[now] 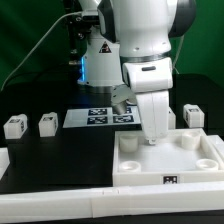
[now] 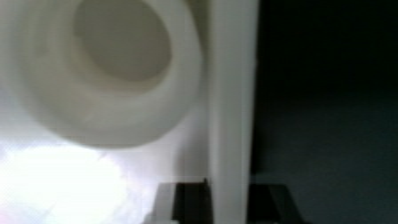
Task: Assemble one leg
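Observation:
Four small white legs with tags stand on the black table in the exterior view: one [image 1: 14, 125] and a second [image 1: 47, 122] at the left, a third [image 1: 193, 115] and a fourth at the right behind the large white tray [image 1: 205, 160]. My gripper [image 1: 151, 137] reaches down onto the tray's far rim, well apart from every leg. In the wrist view my gripper [image 2: 226, 203] has a dark finger [image 2: 185, 203] on each side of a thin white upright strip [image 2: 226, 100], the tray's rim, and is shut on it. A round corner socket [image 2: 125, 50] fills the close-up. No leg shows there.
The marker board [image 1: 100, 117] lies flat behind the gripper. A long white wall [image 1: 90, 200] runs along the table's near edge, with a short piece [image 1: 4, 160] at the exterior view's left. Dark equipment and cables stand at the back.

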Robot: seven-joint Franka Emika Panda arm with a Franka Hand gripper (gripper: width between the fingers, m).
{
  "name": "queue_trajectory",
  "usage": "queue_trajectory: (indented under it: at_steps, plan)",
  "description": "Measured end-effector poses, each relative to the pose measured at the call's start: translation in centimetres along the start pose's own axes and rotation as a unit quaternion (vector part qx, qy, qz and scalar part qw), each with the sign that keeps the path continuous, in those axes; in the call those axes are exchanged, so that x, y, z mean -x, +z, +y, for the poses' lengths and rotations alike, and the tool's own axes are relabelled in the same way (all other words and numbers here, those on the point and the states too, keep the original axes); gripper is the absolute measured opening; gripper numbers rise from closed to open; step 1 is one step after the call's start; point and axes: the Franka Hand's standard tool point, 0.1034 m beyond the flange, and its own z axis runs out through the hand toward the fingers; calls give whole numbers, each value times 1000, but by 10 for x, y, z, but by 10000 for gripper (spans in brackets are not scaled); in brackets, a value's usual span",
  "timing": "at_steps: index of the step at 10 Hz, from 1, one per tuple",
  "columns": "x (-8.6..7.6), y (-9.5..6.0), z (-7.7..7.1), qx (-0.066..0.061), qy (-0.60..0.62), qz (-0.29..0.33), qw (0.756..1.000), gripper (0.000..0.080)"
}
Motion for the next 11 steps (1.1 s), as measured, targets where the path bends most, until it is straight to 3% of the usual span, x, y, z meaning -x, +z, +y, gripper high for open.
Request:
queue_trajectory:
  at_steps: [4,11]
  plan:
    - [-1,0,17,8,22,1,1000,61]
    - [1,0,17,10,22,-5,1000,61]
